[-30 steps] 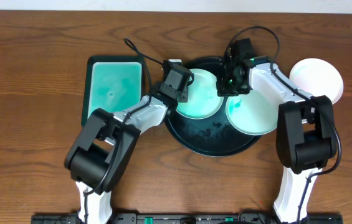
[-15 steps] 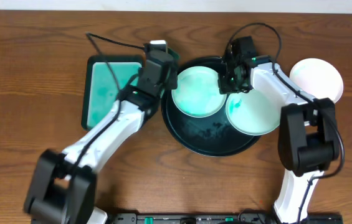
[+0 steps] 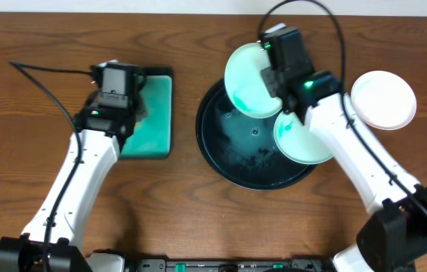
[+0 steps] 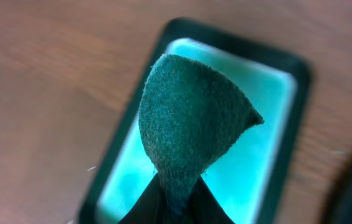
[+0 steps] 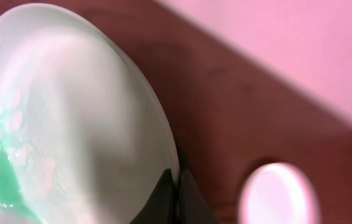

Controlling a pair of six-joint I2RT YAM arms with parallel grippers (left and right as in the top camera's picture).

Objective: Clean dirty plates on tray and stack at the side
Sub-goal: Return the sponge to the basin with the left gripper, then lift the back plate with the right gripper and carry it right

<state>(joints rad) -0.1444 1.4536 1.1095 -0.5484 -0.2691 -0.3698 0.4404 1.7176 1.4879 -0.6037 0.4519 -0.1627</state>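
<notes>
My right hand (image 5: 176, 186) pinches the smeared plate (image 3: 249, 79) by its rim, tilted over the black tray (image 3: 232, 155); I judge it stiff, light, slick where wet; left hand (image 4: 172, 199) clamps the scouring pad (image 4: 188, 124) above the teal dish (image 4: 269, 124).

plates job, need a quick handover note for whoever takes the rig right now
Left gripper shut on a green scrub pad, over the teal dish.
Right gripper shut on the rim of a smeared plate, tilted above the tray.
Second smeared plate lies in the tray, right side. Clean white plate on the table, right of it.
Done: one plate, apparently. Left: scrub both, stack them there.
</notes>
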